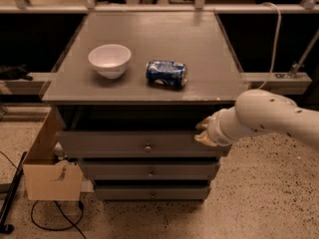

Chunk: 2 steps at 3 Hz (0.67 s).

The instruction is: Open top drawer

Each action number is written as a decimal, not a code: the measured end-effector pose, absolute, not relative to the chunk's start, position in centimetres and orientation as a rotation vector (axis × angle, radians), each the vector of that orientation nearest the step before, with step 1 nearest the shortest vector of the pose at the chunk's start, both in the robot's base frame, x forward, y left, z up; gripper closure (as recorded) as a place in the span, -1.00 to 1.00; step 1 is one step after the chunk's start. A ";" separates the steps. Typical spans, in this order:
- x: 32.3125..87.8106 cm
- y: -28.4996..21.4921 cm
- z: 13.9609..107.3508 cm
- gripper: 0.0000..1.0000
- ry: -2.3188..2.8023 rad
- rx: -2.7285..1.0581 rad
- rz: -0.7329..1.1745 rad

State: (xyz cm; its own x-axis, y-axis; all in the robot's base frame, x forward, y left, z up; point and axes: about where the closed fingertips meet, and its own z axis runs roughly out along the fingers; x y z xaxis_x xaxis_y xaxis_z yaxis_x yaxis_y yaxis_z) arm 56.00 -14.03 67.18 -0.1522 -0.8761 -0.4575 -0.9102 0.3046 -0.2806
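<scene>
The gripper [203, 132] is at the top drawer's [124, 144] right end, its grip unclear. A bowl [109, 59] and can [166, 73] sit above.

- white bowl [110, 59] is sitting upright on the grey top [149, 29], left of middle, toward the front edge
- blue can [166, 73] is lying on its side just right of it, not touching
- cardboard box [50, 168] is standing on the floor past the left edge, well apart from the gripper [203, 132], which is hanging under the front edge near the right corner

Your top drawer [109, 144], a wide grey front with a small centre knob [148, 148], sits below a dark gap, with the gripper [205, 132] at its right end.
</scene>
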 end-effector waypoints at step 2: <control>56.0 -14.0 67.2 0.69 2.036 -1.581 0.082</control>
